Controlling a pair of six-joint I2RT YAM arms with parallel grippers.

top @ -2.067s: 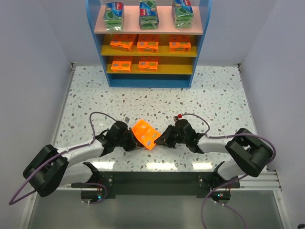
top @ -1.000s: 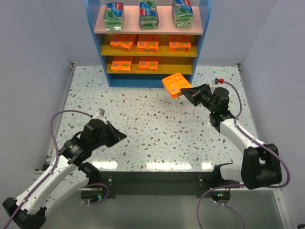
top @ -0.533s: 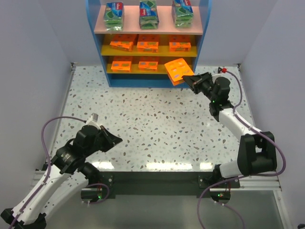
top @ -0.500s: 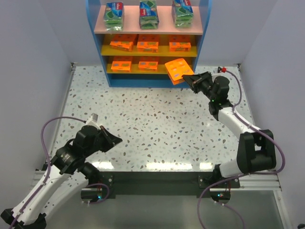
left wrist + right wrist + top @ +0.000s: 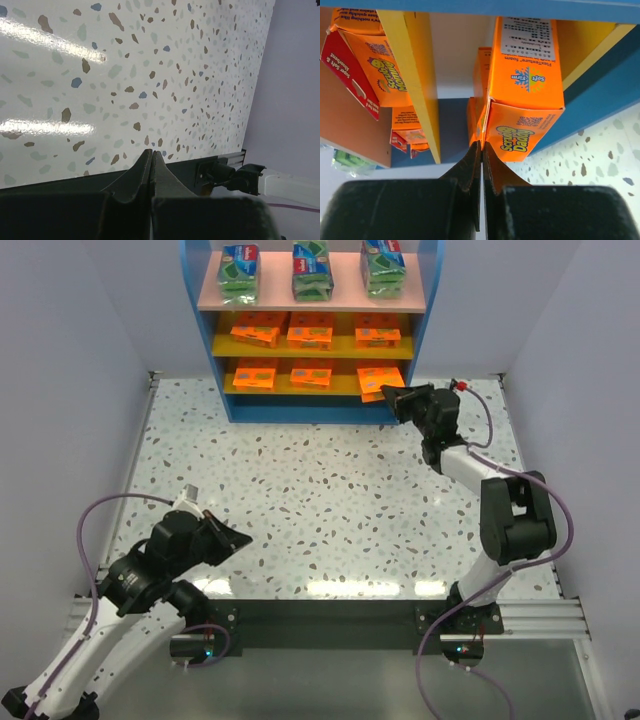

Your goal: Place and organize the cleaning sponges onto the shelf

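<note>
The shelf (image 5: 428, 300) stands at the back. Three green-and-blue packs (image 5: 311, 268) stand on its pink top board. Three orange packs (image 5: 310, 336) lie on the middle yellow board and two (image 5: 255, 373) on the lower one. My right gripper (image 5: 388, 392) is shut on the near edge of another orange pack (image 5: 377, 378), which rests at the right end of the lower board. In the right wrist view my gripper (image 5: 482, 145) pinches this pack (image 5: 525, 100) beside the blue side panel (image 5: 600, 85). My left gripper (image 5: 245, 536) is shut and empty over the near left table; it also shows in the left wrist view (image 5: 151, 151).
Grey walls close in the speckled table (image 5: 330, 470) on the left and right. A metal rail (image 5: 520, 615) and the arm mounts (image 5: 235, 175) run along the near edge. The middle yellow board's edge (image 5: 415, 75) is close beside my right fingers.
My right arm carried the orange pack from mid-table up to the shelf and set it on the lower board's right end. My left arm drew back to the near left.
</note>
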